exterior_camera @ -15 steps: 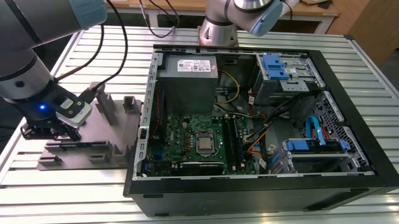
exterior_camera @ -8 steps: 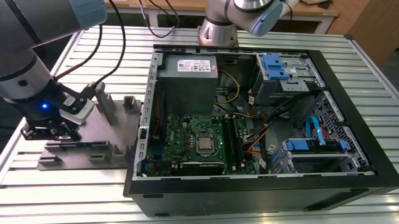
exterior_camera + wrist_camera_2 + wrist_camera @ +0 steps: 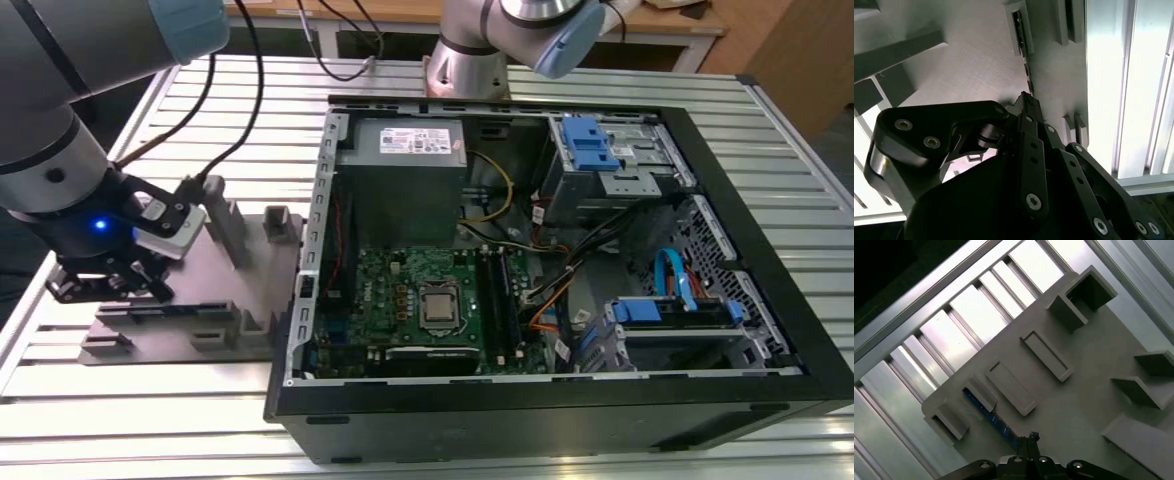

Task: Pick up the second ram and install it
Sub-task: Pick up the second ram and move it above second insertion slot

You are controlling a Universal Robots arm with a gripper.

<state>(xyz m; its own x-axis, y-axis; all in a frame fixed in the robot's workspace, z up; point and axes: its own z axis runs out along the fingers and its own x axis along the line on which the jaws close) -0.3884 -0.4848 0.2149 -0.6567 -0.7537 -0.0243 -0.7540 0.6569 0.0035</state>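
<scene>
Gripper sits low over the grey tray, at the exterior view's left, well apart from the open computer case.

Memory stick stands on edge in a narrow slot of the tray; blue board, seen edge-on as a thin dark line in the second wrist view. Not lifted.

Tool state: in both wrist views the fingertips are drawn together into one narrow point on the near end of the stick's upper edge, so you appear to be pinching it there.

Handling, as a judgement: very light, stiff, thin and brittle. It should tolerate a firm pinch across its flat faces. Keep it square, since a tilt could bind it in the slot. Stay off the contact edge.

Containers: the tray's other rectangular pockets look empty. The case holds the green board, a grey power box, blue-tabbed drive cages and loose cables. The long memory slots lie beside the processor. You cannot tell whether a stick already sits there.
</scene>
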